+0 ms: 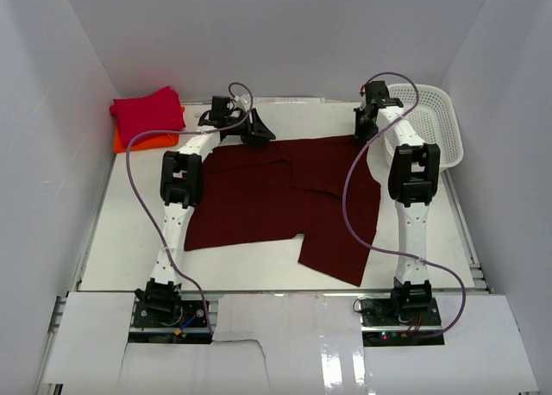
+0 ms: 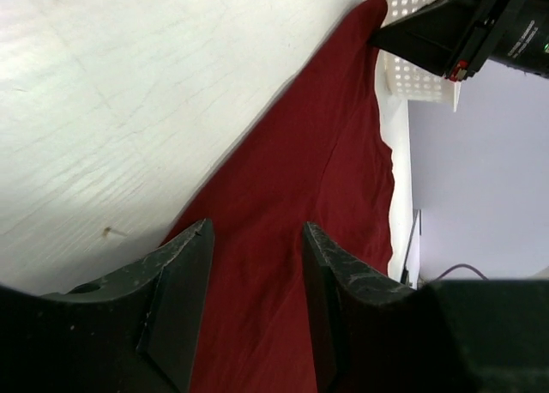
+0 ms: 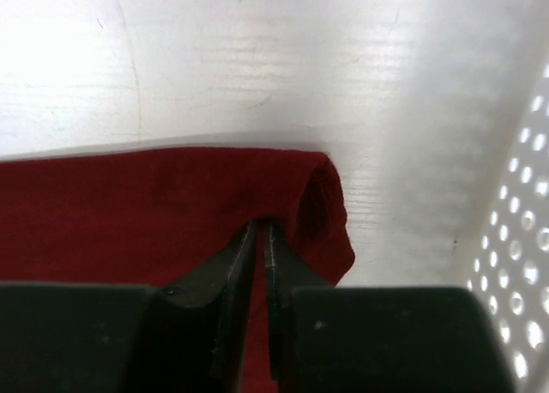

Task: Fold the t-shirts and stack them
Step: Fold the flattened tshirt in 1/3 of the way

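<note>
From above, the white table [image 1: 129, 240] between white walls carries the maroon t-shirt [image 1: 276, 197] spread across its middle. My left gripper [image 1: 256, 132] is over the shirt's far edge, well in from the far left corner, my right gripper sits at its far right corner, and the crimson t-shirt [image 1: 148, 110] lies folded on the orange t-shirt [image 1: 131, 141] in the far left corner. At my left wrist the fingers [image 2: 180, 299] stand apart, released, with maroon cloth flat beneath and between them. At my right wrist the fingers [image 3: 236, 264] are pressed almost together, tips tucked into the shirt's rolled corner beside the basket [image 3: 515, 264]; whether cloth is nipped I cannot tell.
</note>
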Motion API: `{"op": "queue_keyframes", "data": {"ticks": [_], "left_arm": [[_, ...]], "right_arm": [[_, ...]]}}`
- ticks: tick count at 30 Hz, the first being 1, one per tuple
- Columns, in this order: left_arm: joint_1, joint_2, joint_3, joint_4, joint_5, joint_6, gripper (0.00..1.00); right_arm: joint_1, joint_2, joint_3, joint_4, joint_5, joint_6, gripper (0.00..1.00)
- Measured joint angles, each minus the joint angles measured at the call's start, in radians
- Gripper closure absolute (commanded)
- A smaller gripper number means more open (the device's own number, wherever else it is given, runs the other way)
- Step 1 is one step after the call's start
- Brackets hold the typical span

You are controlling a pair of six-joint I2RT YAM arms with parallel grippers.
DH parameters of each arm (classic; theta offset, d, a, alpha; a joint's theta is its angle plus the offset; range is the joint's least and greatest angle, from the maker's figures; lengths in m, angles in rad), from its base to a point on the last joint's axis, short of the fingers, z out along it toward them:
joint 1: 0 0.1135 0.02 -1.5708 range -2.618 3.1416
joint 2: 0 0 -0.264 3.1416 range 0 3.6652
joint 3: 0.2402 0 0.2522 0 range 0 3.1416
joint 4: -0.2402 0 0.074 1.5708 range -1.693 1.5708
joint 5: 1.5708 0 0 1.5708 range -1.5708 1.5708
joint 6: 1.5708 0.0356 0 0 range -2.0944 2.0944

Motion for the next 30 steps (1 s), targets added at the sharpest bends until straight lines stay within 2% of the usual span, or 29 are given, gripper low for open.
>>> {"op": "queue_keyframes", "data": {"ticks": [3, 7, 9, 12, 16, 20, 23, 30], "left_arm": [[0.03, -0.034, -0.002, -0.01, -0.011, -0.012, 0.44], [0.097, -0.194, -0.082, -0.029, -0.045, -0.009, 0.44], [0.128, -0.33, -0.143, -0.053, -0.081, 0.009, 0.44], [0.168, -0.604, -0.282, -0.069, -0.169, 0.051, 0.42], [0.17, -0.968, -0.525, -0.069, -0.271, 0.087, 0.39], [0.167, -1.23, -0.788, -0.078, -0.33, 0.109, 0.38], [0.173, -1.272, -0.937, -0.095, -0.364, 0.124, 0.38], [0.181, -1.157, -1.148, -0.167, -0.425, 0.137, 0.39]], "right_arm": [[-0.004, -0.024, 0.002, 0.002, 0.0, 0.0, 0.64], [-0.006, -0.16, -0.075, 0.008, 0.0, -0.001, 0.56], [-0.006, -0.278, -0.142, 0.016, -0.006, -0.007, 0.55], [-0.001, -0.493, -0.295, 0.064, -0.02, -0.013, 0.37], [0.012, -0.77, -0.545, 0.111, -0.04, -0.018, 0.35], [0.05, -0.906, -0.73, 0.134, -0.045, -0.008, 0.34], [0.089, -0.929, -0.839, 0.123, -0.046, 0.0, 0.34], [0.151, -0.891, -0.909, 0.108, -0.063, 0.029, 0.34]]}}
